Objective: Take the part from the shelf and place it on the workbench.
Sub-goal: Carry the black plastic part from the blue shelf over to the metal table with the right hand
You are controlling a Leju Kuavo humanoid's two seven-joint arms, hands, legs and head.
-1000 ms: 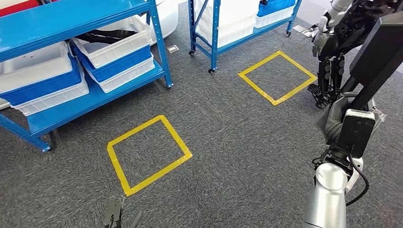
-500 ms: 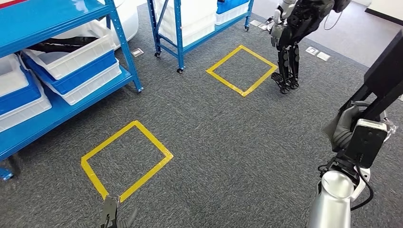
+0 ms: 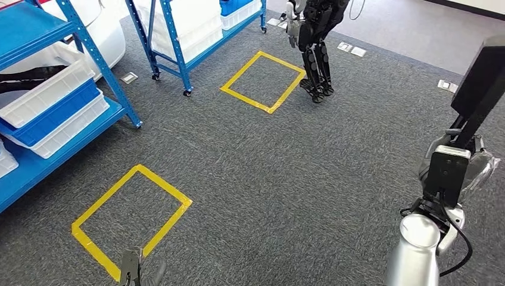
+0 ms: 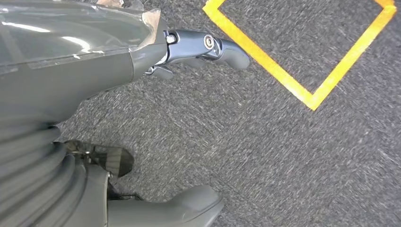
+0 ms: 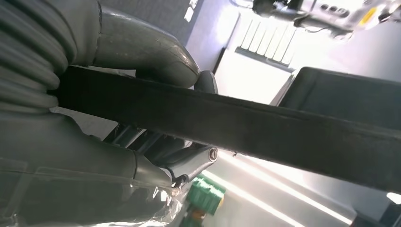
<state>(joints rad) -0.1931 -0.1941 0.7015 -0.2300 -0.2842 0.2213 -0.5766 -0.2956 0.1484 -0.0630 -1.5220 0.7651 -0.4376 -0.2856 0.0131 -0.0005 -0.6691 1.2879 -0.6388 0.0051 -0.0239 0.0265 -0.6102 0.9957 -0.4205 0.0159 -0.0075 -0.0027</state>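
Right hand (image 5: 156, 118) of mine is clamped around the part (image 3: 482, 77), a long black piece rising above my fingers, so the pickup looks done. Left hand (image 4: 189, 52) hangs empty and loosely spread over carpet. Far off to my left stands the blue shelf (image 3: 36, 155); finding the workbench remains.

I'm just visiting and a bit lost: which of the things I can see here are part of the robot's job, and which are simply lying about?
Part of the job:
- black part, gripped by the right hand
- blue shelf

Just about:
- yellow tape squares
- white and blue bins
- second blue shelf
- another robot
- left hand, holding nothing
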